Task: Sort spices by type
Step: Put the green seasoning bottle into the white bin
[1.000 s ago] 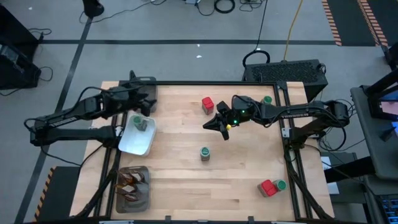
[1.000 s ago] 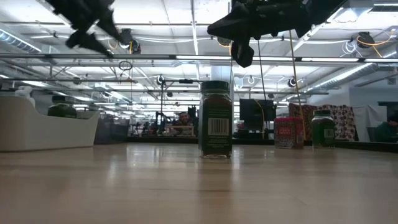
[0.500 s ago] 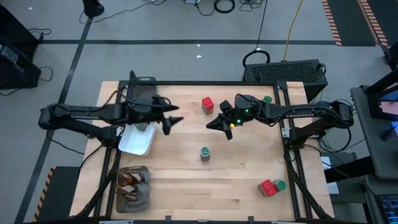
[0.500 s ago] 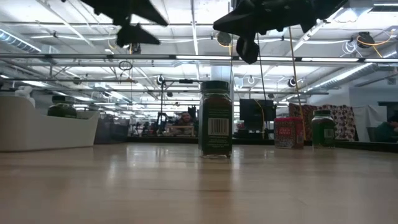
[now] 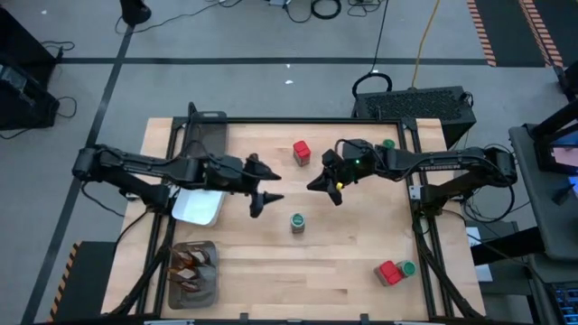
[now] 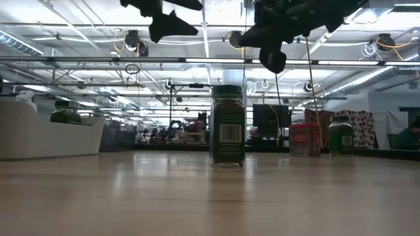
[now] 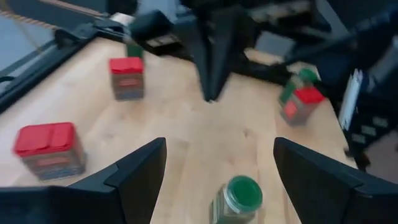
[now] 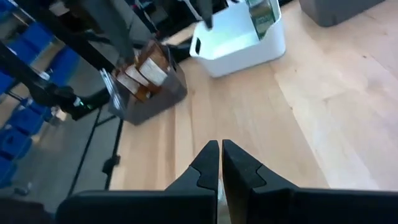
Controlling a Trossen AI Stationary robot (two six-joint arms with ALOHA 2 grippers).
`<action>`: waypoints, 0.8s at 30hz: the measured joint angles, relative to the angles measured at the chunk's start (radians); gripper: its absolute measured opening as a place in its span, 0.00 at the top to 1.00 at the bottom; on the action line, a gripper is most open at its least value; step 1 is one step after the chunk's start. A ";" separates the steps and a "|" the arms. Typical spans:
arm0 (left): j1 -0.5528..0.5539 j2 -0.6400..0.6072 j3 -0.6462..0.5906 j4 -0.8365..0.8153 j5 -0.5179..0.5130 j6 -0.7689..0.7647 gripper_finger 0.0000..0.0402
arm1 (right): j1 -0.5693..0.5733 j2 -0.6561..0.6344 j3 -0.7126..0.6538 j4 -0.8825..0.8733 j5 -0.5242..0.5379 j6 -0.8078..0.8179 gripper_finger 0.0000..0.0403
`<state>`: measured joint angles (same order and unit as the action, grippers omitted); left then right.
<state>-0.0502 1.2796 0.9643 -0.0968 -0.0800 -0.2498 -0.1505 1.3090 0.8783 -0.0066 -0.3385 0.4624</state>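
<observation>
Wooden table point(image 5: 361, 262) | green-lidded jar point(image 5: 297, 222) upright | left end effector point(image 5: 263, 200) apart | right end effector point(image 5: 330, 190) together

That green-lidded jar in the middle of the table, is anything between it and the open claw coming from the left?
No. In the high view only bare wood lies between the left gripper and the green-lidded jar.

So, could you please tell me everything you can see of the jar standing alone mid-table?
The green-lidded jar is a small clear container with a round green lid, dark greenish-brown contents and a dark label bearing a barcode. It stands upright on the wooden table, apart from the other spices. Nothing touches it: the open left gripper hovers above and beside it, the shut right gripper hangs farther off.
</observation>
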 joint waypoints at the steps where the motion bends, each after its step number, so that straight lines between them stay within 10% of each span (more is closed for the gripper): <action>1: -0.006 0.016 0.005 0.001 0.011 0.018 0.25 | 0.000 0.000 0.000 -0.013 0.003 -0.013 1.00; 24: -0.051 0.313 0.008 0.159 0.048 -0.129 0.25 | 0.100 0.000 0.000 -0.301 0.175 -0.009 1.00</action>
<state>-0.1013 1.5927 0.9722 0.0621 -0.0319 -0.3786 -0.0500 1.3094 0.8780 -0.3077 -0.1631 0.4536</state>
